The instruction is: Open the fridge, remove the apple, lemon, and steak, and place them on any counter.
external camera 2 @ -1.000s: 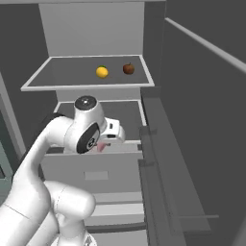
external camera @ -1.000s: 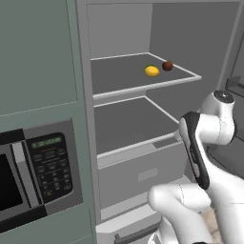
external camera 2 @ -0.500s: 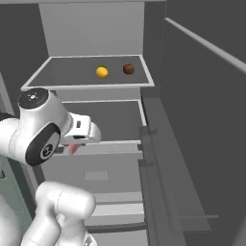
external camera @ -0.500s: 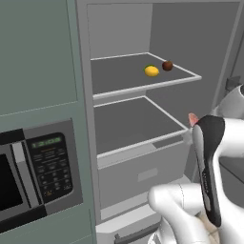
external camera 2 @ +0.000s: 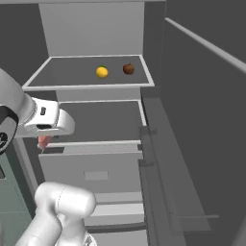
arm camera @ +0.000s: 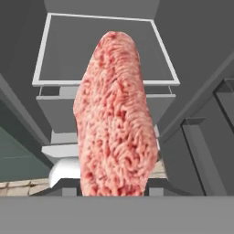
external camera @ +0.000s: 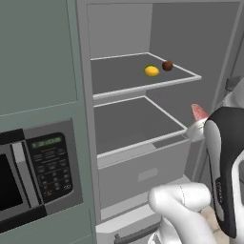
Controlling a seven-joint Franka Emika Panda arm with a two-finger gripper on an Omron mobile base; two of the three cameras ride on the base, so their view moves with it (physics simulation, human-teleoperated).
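Observation:
The fridge (external camera: 119,28) stands open, its door (external camera 2: 202,120) swung out to the right. The yellow lemon (external camera: 151,71) (external camera 2: 102,72) and the dark red apple (external camera: 167,65) (external camera 2: 128,68) lie side by side on the upper shelf. My gripper (external camera: 197,122) (external camera 2: 44,135) is shut on the pinkish-red steak (arm camera: 116,119). It hangs in front of the lower shelf, outside the fridge. The steak's tip (external camera: 198,111) (external camera 2: 43,142) sticks out past the hand. The counter is out of view.
A grey-green cabinet (external camera: 38,57) with a built-in microwave (external camera: 28,176) stands left of the fridge. The lower shelf (external camera: 138,124) is bare, with a closed drawer (external camera: 143,171) under it. The door's inner racks (external camera 2: 158,163) jut out on the right.
The arm has drawn back from the fridge toward the base with the steak still gripped. The lemon and apple have not moved.

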